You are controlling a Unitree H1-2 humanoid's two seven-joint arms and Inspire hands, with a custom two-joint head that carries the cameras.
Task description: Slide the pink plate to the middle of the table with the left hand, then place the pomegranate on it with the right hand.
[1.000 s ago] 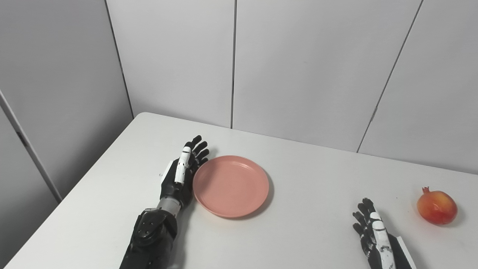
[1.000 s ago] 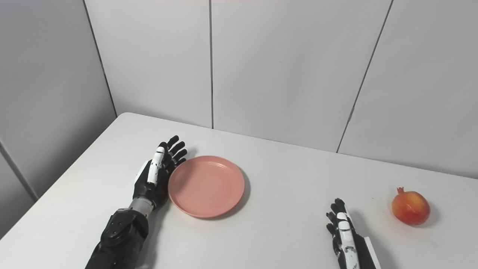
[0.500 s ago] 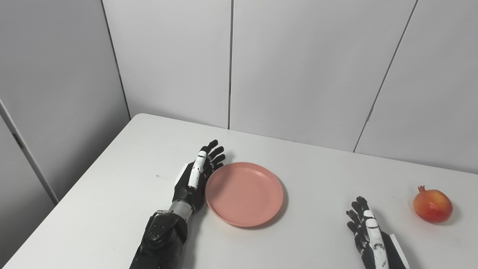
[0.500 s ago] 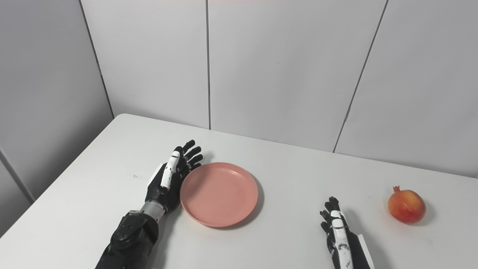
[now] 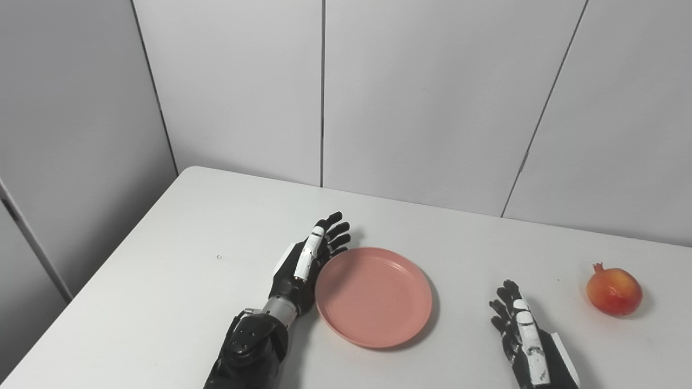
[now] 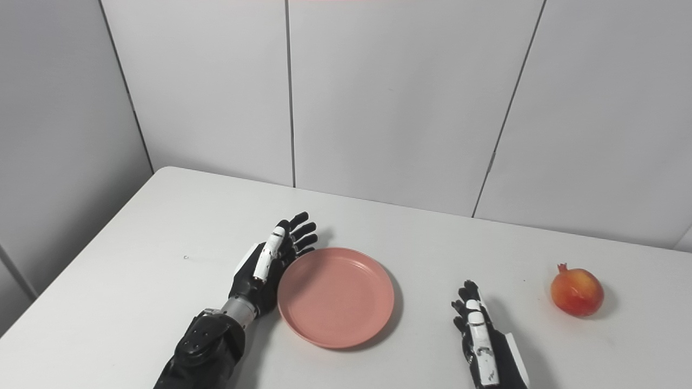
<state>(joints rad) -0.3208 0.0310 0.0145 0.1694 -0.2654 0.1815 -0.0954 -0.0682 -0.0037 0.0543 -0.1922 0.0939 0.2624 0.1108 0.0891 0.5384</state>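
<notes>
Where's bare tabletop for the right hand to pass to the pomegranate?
Bare table lies between the right hand and the pomegranate, and along the far edge behind the pink plate. It is tight only at the plate's left rim, where the open left hand sits against it.

both forearms are running off the bottom edge; the left hand [image 5: 305,265] is hiding a sliver of the plate [image 5: 374,296] rim, so contact is probably there, unconfirmed.

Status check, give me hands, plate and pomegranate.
Left hand open, flat against pink plate edge. Right hand open, idle. Pomegranate untouched, far right. Nothing between.
</notes>
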